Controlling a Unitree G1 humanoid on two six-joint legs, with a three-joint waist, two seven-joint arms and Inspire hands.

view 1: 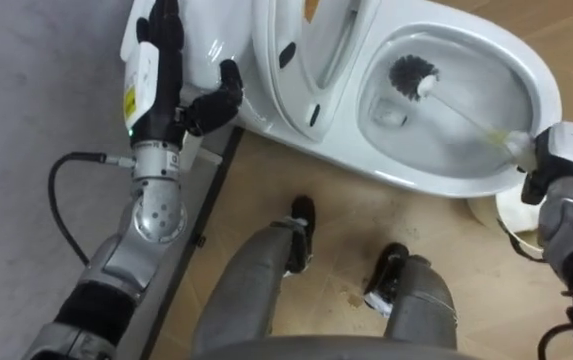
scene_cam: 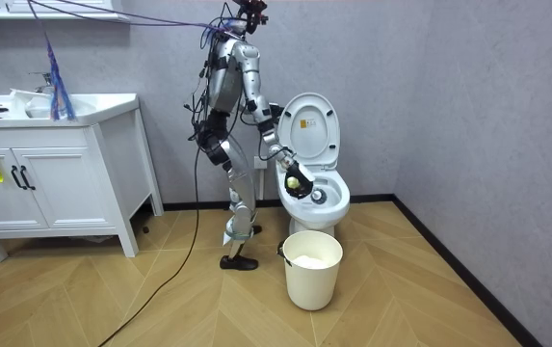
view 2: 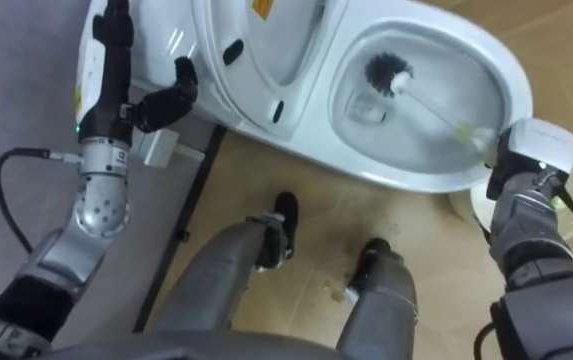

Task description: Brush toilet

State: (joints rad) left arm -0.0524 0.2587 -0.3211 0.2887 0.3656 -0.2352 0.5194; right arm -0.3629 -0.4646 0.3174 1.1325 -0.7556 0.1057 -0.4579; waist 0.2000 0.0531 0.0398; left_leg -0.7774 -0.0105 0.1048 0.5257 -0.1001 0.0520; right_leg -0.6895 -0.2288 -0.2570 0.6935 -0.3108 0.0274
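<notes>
Brush [view 1: 413, 77] head was down in the bowl [view 1: 441, 183], with the handle running back to the right hand [view 1: 564, 150], which was closed round its very end. Left hand [view 1: 214, 100] sat curled by the tank [view 1: 206, 45], holding nothing. With a grip that far out, I'd guess hard scrubbing could twist the handle loose or flick water over the rim.

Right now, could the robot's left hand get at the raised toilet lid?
Probably yes. The left hand sits right beside the raised lid, and nothing stands between them. The right hand is occupied holding the brush in the toilet bowl.
</notes>
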